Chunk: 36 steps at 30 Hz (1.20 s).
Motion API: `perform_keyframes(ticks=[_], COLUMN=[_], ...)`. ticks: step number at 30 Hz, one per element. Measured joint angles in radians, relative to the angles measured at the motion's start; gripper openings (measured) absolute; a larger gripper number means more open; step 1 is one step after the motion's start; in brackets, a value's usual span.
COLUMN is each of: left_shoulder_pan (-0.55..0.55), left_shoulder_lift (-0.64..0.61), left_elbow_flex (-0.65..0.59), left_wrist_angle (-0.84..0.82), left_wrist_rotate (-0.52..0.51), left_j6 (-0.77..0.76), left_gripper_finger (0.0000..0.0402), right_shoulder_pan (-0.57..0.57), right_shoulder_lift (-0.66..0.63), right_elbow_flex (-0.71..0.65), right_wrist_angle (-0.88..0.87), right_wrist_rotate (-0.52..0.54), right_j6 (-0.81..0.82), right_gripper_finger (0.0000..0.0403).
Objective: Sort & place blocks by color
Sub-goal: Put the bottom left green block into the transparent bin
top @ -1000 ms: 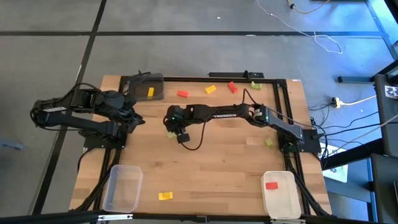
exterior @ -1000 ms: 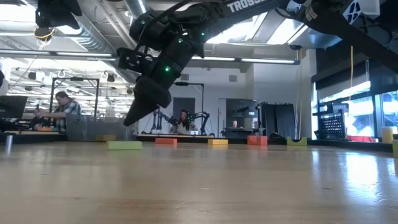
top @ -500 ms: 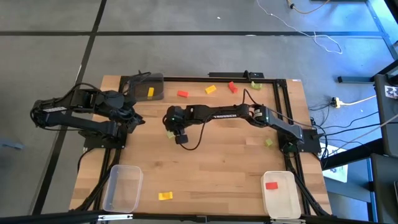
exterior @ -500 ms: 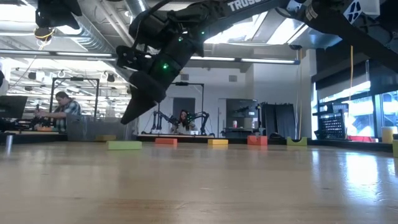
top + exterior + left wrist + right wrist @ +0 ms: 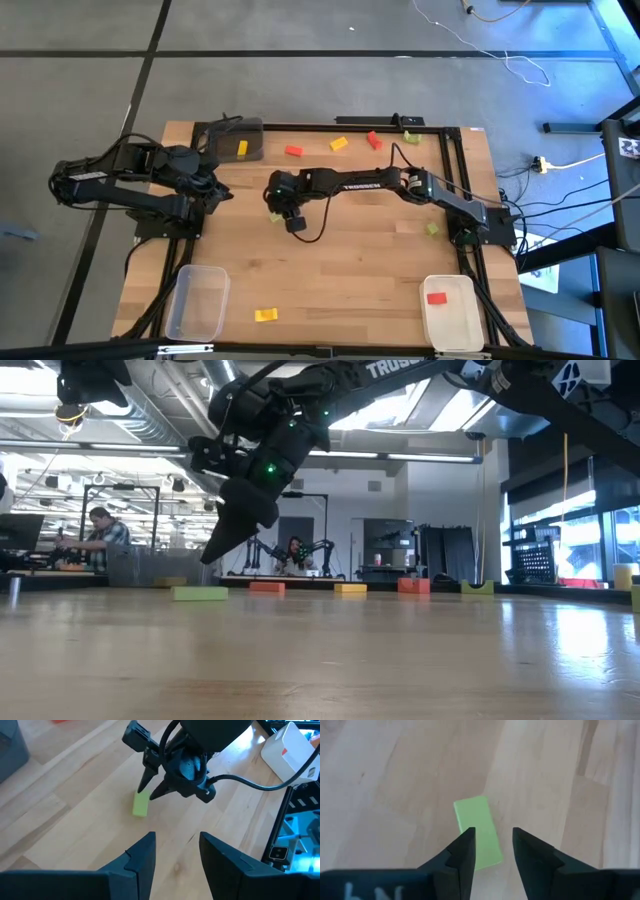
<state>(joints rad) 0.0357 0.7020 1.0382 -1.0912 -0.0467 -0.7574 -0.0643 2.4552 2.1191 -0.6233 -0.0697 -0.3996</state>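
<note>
Wooden planks make up the table (image 5: 340,260), framed by dark rails, and the low view looks across it into a workshop where a person (image 5: 103,530) sits at a bench far behind. Nearest the front edge in the high view lie a clear bin (image 5: 196,301), a yellow block (image 5: 265,315) on the bare wood, and a white bin (image 5: 451,312) with a red block (image 5: 436,298) inside it. Farther in, at mid-table, the right gripper (image 5: 280,212) hangs just above a light green block (image 5: 477,832), fingers spread with a gap between them; the block lies flat on the wood under that gap, mostly beside one finger, untouched. The left gripper (image 5: 176,854) waits near the table's left edge, its fingers also apart and holding nothing. Another green block (image 5: 433,228) sits by the right rail. Along the far edge stand a dark bin (image 5: 240,140) containing a yellow piece (image 5: 242,148), then a red block (image 5: 294,151), a yellow one (image 5: 339,143), a second red one (image 5: 374,140) and a green one (image 5: 410,136)
</note>
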Motion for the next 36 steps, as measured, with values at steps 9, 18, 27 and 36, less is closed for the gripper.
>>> perform_keyframes(ticks=[9, 18, 27, 36], left_shoulder_pan=[0.0, 0.0, 0.0, 0.0], left_shoulder_lift=[0.0, 0.0, 0.0, 0.0], left_elbow_flex=[0.0, 0.0, 0.0, 0.0], left_wrist_angle=[0.001, 0.003, 0.003, 0.003], left_wrist_rotate=[0.0, 0.0, 0.0, 0.0], left_j6=[0.0, 0.0, 0.0, 0.0], left_gripper_finger=[0.0142, 0.0142, 0.0142, 0.0142], right_shoulder_pan=[0.0, 0.0, -0.004, -0.02], right_shoulder_lift=[0.024, 0.054, 0.061, 0.063], right_elbow_flex=[-0.009, -0.009, -0.007, -0.008], right_wrist_angle=[0.022, 0.048, 0.046, 0.015], right_wrist_rotate=[-0.064, -0.008, -0.012, -0.105], right_j6=[-0.065, -0.122, -0.137, -0.105], right_gripper_finger=[0.0131, 0.0131, 0.0131, 0.0131])
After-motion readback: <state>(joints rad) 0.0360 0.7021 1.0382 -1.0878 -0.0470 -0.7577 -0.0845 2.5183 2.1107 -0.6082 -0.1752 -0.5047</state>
